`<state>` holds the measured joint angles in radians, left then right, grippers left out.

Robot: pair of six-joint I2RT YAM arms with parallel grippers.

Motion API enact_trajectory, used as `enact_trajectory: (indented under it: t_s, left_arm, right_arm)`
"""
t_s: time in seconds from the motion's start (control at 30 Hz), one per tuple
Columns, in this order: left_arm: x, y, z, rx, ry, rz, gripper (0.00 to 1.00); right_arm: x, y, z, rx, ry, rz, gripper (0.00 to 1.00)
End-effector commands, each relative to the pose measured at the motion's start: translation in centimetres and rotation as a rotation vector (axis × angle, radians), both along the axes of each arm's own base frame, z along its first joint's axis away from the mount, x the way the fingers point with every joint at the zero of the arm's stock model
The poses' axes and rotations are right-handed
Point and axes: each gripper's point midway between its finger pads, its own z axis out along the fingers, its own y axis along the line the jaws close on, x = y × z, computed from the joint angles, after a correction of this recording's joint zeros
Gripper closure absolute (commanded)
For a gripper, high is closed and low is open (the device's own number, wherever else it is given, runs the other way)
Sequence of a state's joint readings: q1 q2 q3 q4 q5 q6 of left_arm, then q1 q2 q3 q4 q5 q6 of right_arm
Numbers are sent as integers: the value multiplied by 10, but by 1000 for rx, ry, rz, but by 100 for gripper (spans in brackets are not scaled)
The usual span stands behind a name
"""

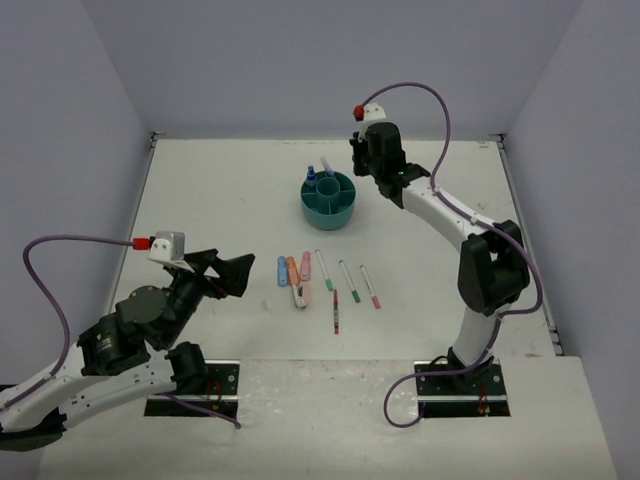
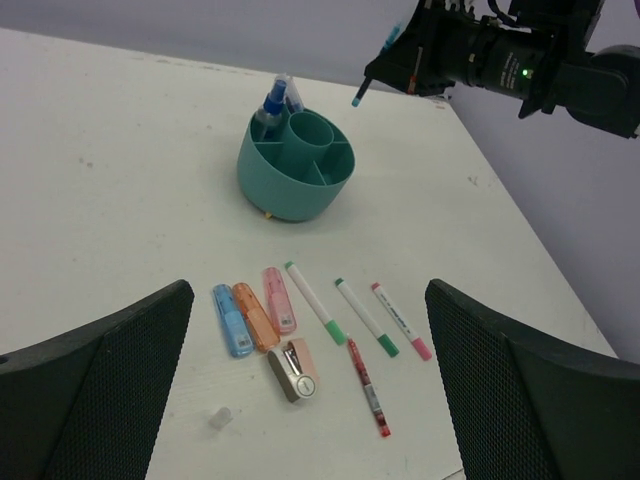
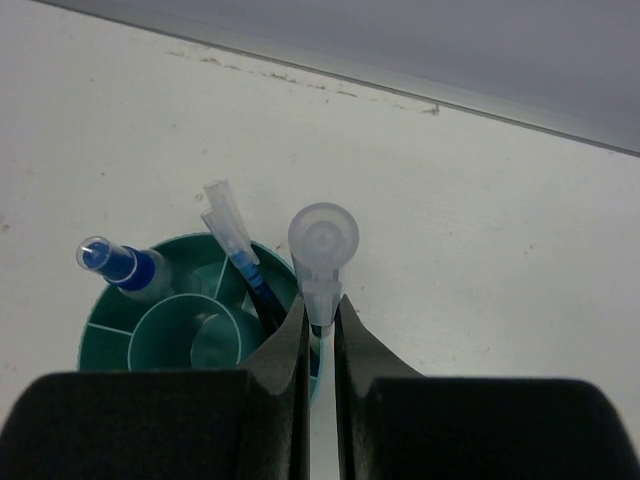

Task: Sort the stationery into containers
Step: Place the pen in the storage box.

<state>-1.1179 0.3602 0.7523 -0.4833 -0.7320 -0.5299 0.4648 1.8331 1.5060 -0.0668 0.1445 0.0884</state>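
Risk sits mainly with the right gripper [image 3: 320, 306], whose fingers are pinched tight on a thin pen [image 3: 323, 238] with a clear cap, held nearly upright above the right side of the teal organiser [image 1: 328, 215], at the far middle of the table [image 1: 200, 180]. From the wrist view the pen hangs close to the rim rather than squarely over a compartment. Let go there, it could strike the wall and tumble outside, or lean against the blue-capped pens [image 3: 235, 240] standing in the tub and tip them. A slanted descent might also nudge the light organiser.

The left gripper [image 1: 228, 268] hovers at the near left, spread wide and empty. Just right of it lies the row of markers [image 2: 256, 315] and pens [image 2: 366, 317]. These lie so close together that a careless reach could scatter them.
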Motion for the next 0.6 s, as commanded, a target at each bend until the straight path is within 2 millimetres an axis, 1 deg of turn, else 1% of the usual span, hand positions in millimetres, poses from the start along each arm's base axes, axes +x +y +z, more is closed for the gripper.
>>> enact_trajectory:
  t_s: [0.0, 0.23, 0.37, 0.4, 0.43, 0.53, 0.57]
  left_arm:
    - [-4, 5, -11, 42, -21, -25, 0]
    - [-7, 4, -14, 46, -14, -44, 0]
    - [-8, 1, -12, 45, -19, -63, 0]
    - [-9, 0, -11, 43, -20, -66, 0]
    - [-9, 0, -11, 43, -21, -68, 0]
    - [-10, -2, -11, 41, -25, -79, 0]
    - [-10, -3, -10, 41, -27, -86, 0]
  right_arm:
    - [4, 9, 1, -59, -4, 68, 100]
    - [3, 27, -31, -38, 66, 143, 100]
    - [3, 32, -38, -30, 79, 162, 100]
    - [4, 32, -36, -33, 75, 164, 100]
    - [4, 32, -41, -40, 89, 164, 100]
    - [6, 34, -43, -49, 101, 167, 96]
    - [6, 34, -44, -50, 103, 168, 90]
